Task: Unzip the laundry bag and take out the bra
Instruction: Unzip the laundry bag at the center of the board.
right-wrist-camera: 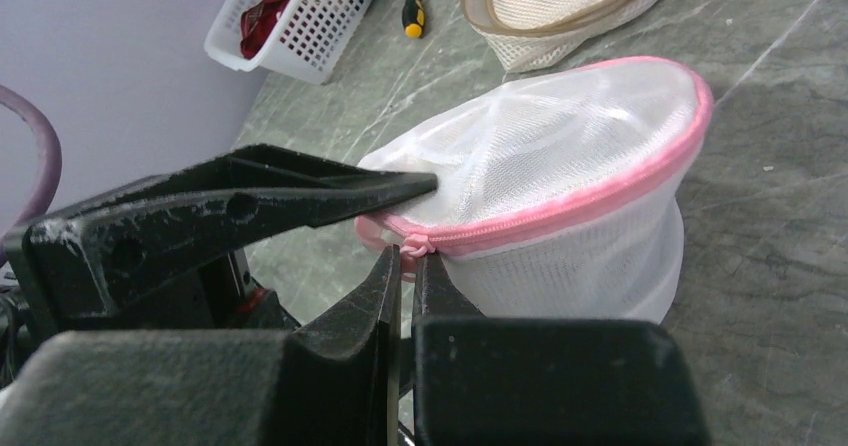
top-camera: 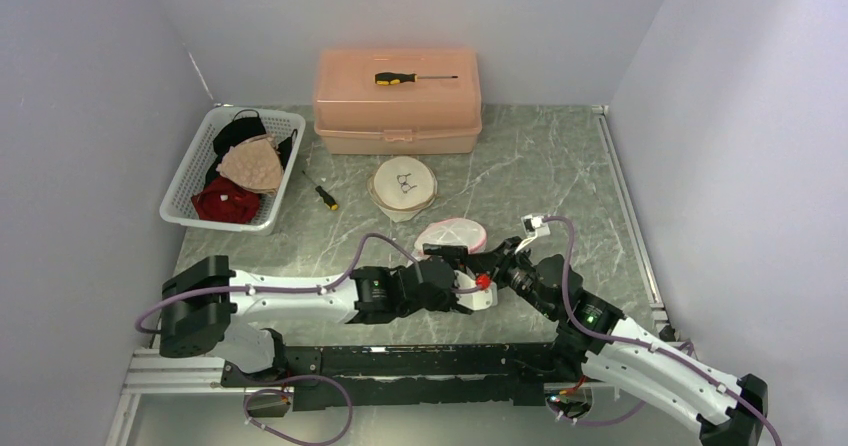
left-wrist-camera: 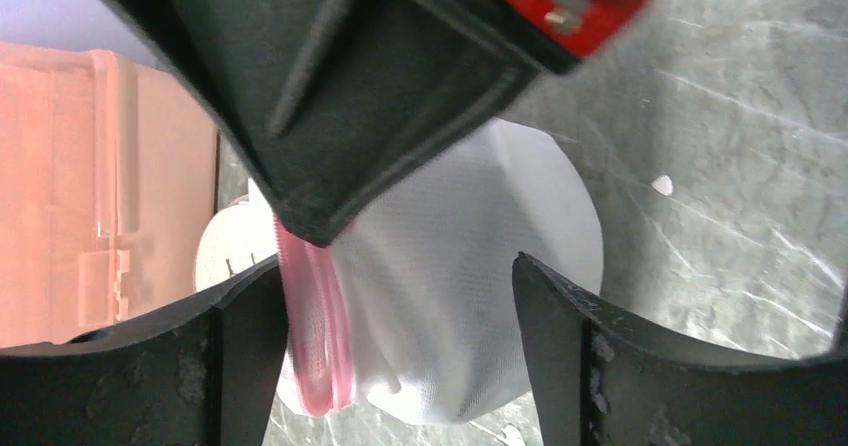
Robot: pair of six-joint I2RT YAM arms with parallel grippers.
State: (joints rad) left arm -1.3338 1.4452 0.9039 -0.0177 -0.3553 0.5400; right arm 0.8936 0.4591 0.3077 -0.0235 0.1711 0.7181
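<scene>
The laundry bag (top-camera: 452, 234) is a small round white mesh pouch with a pink zipper band, standing on the marble table in front of both arms. My right gripper (right-wrist-camera: 410, 256) is shut on the pink zipper pull (right-wrist-camera: 414, 249) at the bag's near edge. My left gripper (left-wrist-camera: 395, 266) is open, its two fingers (left-wrist-camera: 240, 356) straddling the bag (left-wrist-camera: 470, 266). One left finger (right-wrist-camera: 300, 191) lies against the bag's top rim. The zipper band looks closed around the side I see. The bra is hidden; nothing shows through the mesh.
A second mesh bag (top-camera: 403, 186) with beige trim lies just behind. A pink toolbox (top-camera: 398, 101) with a screwdriver (top-camera: 412, 78) on its lid stands at the back. A white basket (top-camera: 190, 181) of garments sits at the left, a small screwdriver (top-camera: 326, 197) beside it.
</scene>
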